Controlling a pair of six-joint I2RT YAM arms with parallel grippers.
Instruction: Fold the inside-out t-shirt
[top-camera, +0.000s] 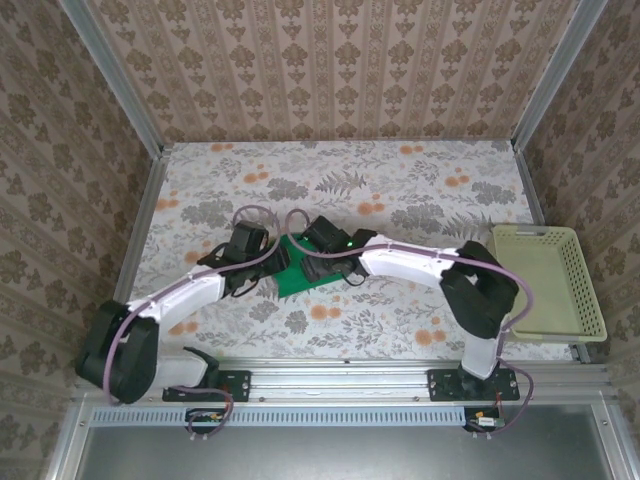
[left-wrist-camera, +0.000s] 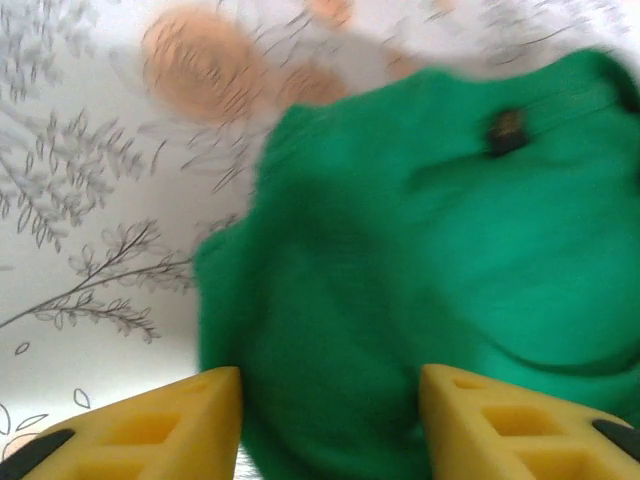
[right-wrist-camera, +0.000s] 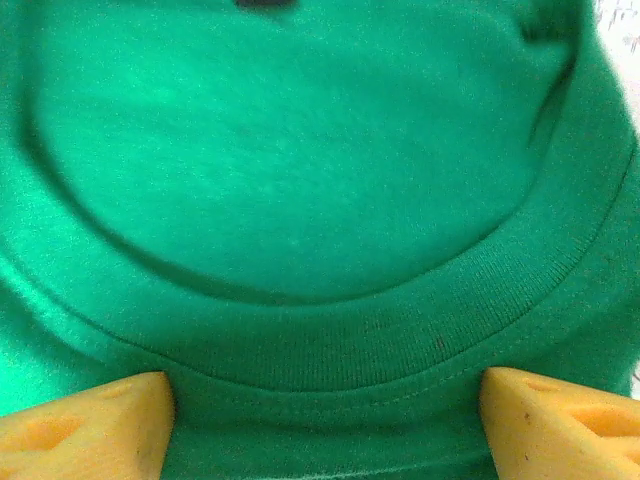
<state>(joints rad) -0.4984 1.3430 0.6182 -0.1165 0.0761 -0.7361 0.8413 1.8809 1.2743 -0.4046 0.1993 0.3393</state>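
The green t-shirt (top-camera: 297, 277) lies bunched small at the middle of the flowered worktop (top-camera: 400, 190), mostly covered from above by both wrists. The left claw (left-wrist-camera: 330, 425) stands apart over the cloth's edge, its yellow fingers (left-wrist-camera: 170, 425) cut off by the frame. That view is blurred, and a dark speck (left-wrist-camera: 505, 128) on the cloth cannot be made out. The right claw (right-wrist-camera: 325, 420) is spread wide above the ribbed collar (right-wrist-camera: 400, 340), with nothing clamped. A pale basket (top-camera: 545, 285) sits well apart on the right.

Both arms angled inward to meet, left gripper (left-wrist-camera: 328, 432) and right gripper (right-wrist-camera: 325, 420) fingers spread apart
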